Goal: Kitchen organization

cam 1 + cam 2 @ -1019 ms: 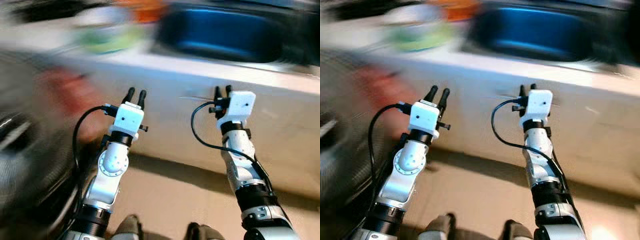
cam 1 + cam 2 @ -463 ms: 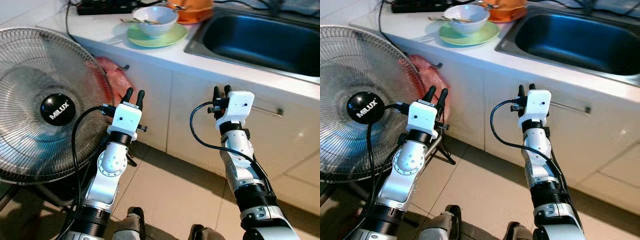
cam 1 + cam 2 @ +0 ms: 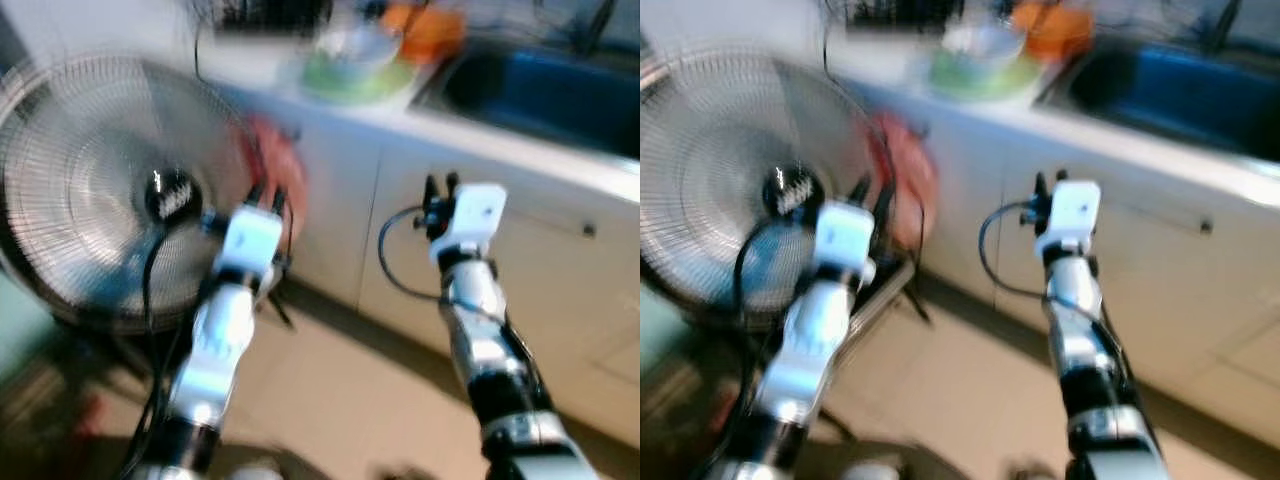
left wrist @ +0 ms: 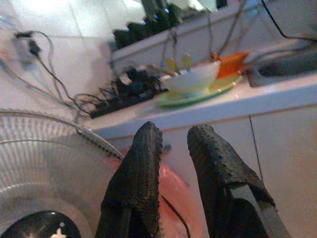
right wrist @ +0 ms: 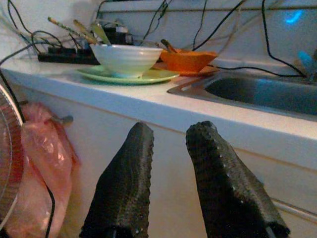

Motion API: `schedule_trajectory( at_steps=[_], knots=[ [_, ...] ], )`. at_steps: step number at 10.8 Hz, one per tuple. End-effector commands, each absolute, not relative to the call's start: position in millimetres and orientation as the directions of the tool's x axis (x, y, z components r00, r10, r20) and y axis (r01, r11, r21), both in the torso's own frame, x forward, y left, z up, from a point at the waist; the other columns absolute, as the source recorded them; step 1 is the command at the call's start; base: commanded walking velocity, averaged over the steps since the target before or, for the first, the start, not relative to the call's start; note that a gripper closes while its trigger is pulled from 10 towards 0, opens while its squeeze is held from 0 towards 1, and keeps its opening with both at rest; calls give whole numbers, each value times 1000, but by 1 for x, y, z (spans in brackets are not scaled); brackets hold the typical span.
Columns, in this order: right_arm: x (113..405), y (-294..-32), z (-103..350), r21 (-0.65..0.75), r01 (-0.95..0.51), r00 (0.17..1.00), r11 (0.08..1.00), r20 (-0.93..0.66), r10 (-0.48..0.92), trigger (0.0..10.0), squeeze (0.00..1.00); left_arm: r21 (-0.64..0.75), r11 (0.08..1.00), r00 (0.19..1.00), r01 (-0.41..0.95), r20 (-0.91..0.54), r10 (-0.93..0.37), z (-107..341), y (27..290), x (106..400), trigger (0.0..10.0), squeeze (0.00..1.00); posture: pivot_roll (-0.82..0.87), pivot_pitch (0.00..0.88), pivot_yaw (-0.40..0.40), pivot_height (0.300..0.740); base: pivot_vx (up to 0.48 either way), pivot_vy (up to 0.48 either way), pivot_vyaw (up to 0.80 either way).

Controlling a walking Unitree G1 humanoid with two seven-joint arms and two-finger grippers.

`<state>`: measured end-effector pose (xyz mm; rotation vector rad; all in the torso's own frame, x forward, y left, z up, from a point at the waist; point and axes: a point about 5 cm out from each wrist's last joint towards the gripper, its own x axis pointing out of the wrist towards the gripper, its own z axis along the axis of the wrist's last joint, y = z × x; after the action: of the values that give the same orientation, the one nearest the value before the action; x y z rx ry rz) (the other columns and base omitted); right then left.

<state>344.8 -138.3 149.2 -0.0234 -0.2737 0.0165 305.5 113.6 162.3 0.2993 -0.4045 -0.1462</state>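
White ceramic bowl (image 5: 127, 59) on its green plate (image 5: 126, 75) sits above both empty, narrowly parted claws, left claw (image 4: 173, 148) and right claw (image 5: 168, 144), so the robot should steady itself before reaching up to the bench (image 5: 148, 101).

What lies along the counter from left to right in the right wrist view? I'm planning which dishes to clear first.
Power strip → white bowl on the green plate → orange bowl → sink.
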Motion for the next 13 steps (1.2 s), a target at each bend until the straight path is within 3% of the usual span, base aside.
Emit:
schedule_trajectory(
  at_steps=[1,3,13],
  knots=[
    [346,-144,154,-24,3,958,1000,287,4,10000,0,305,950,910,74,370,-189,164,114,306,10000,0,15,153,22,740,454,0,0],
    [346,-144,154,-22,5,958,1000,286,2,10000,0,307,949,912,72,366,-187,164,114,306,10000,0,14,155,22,740,452,0,0],
    [347,-151,159,-23,28,954,999,299,-20,10000,0,288,954,902,80,386,-193,168,110,306,10000,0,12,162,14,740,0,0,0]
  ],
)
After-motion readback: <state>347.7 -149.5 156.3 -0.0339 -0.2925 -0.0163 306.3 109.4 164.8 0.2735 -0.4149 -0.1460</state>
